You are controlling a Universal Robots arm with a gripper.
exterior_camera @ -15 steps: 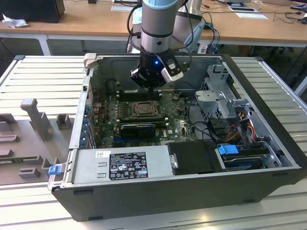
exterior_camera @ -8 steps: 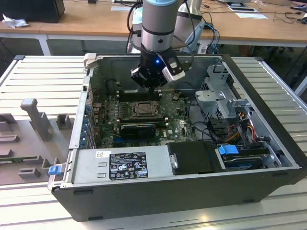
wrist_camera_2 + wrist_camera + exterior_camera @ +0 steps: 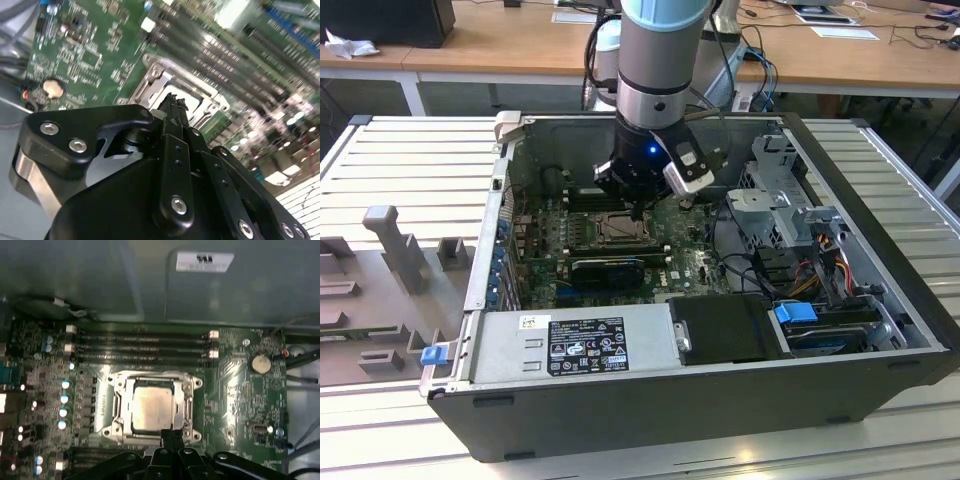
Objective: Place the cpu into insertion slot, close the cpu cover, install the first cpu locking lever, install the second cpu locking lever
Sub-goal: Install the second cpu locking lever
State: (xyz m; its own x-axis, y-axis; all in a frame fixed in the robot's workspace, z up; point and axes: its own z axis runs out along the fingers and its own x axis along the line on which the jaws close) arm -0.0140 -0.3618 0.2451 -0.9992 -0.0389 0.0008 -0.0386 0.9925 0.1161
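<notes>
An open computer case (image 3: pixel 740 400) is lying on a ribbed metal surface (image 3: pixel 410 160), with the robot arm (image 3: pixel 658 60) reaching down into it. In the exterior view, grey moulded fixtures (image 3: pixel 395 250) are sitting well off to the exterior view's left of the claw (image 3: pixel 638 212), which is hanging just above the middle of the green motherboard (image 3: pixel 545 270). Directly beneath the claw, the insertion slot (image 3: pixel 107 410) is showing in the first wrist view with the cpu (image 3: pixel 151 408) lying flat inside it and the silver cpu cover (image 3: pixel 189 407) lying closed around the chip. The claw's dark fingers (image 3: pixel 172 437) are pressed close together at the socket's near edge, gripping nothing visible. To the exterior view's right of the claw, a metal drive cage (image 3: pixel 782 185) and bundled cables (image 3: pixel 820 265) are sitting inside the case.
</notes>
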